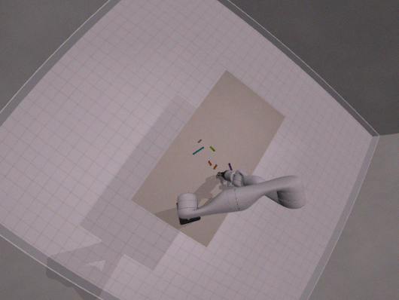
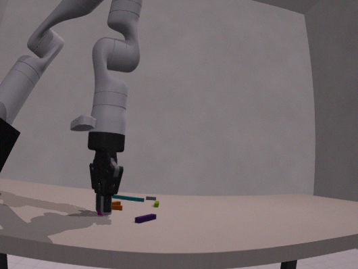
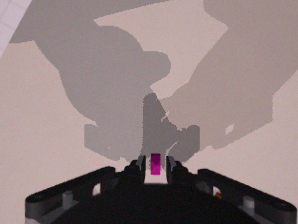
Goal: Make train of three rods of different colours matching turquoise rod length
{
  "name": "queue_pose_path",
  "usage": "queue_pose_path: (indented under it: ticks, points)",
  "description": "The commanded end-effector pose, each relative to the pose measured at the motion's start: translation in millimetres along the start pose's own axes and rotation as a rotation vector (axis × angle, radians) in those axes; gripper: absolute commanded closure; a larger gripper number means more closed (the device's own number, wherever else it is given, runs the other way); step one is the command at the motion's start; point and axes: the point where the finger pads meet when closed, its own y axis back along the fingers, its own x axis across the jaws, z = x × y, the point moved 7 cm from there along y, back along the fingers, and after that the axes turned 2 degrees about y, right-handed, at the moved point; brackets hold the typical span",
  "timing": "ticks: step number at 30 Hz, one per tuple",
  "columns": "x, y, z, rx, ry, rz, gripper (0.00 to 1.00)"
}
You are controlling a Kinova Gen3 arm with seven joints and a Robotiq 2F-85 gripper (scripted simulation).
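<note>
A beige tabletop (image 1: 241,109) (image 2: 236,226) (image 3: 35,100) is carried on dark legs (image 2: 289,264) above a pale floor ruled with a square grid (image 1: 94,68) (image 2: 169,263) (image 3: 10,17). The space is enclosed by mottled grey walls (image 1: 331,49) (image 2: 216,101), dimly lit, and soft-toned shadows are cast across tabletop and floor.
</note>
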Motion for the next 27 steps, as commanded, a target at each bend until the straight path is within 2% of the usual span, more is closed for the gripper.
queue_pose_path:
  ticks: [1,8,10,19,21,27]
  points:
    - [0.2,1.9,2.0,-0.003,0.010,-0.002,0.76]
    - [2.4,19.2,1.0,-0.002,0.011,0.002,0.76]
    - [2.4,19.2,1.0,-0.002,0.011,0.002,0.76]
    - [1.1,53.8,1.4,-0.001,0.013,-0.003,0.76]
    - [3.3,60.3,3.5,-0.010,0.013,0.006,0.76]
    - [2.0,71.5,0.8,-0.006,0.008,0.004,0.76]
